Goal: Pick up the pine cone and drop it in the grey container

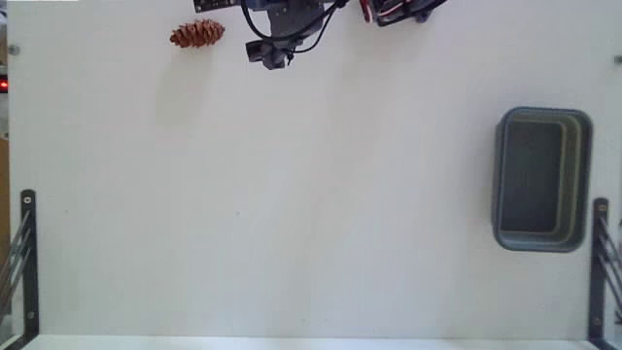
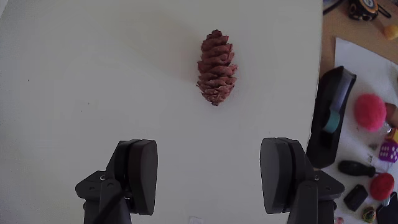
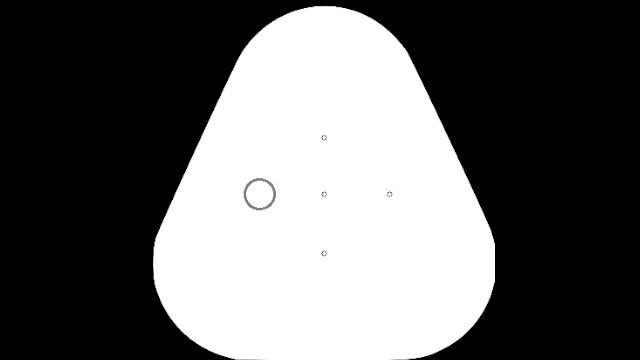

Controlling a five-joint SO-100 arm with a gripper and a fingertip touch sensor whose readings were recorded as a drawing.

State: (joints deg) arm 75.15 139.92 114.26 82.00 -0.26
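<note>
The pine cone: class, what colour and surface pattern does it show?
Reddish-brown, with rough overlapping scales; the pine cone shows best in the wrist view.

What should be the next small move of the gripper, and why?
Probably a short advance toward the pine cone. In the wrist view the gripper is open and empty, and the cone lies on the table ahead of the fingers, about centred between them, so nothing can be grasped yet.

Rough-scaled pine cone (image 2: 217, 68), matt table (image 2: 93, 93)

The reddish-brown, rough-scaled pine cone (image 2: 217, 68) is being framed lengthwise on the white table (image 2: 93, 81) — ahead of the spread black two-finger gripper (image 2: 211, 177), untouched.
</note>
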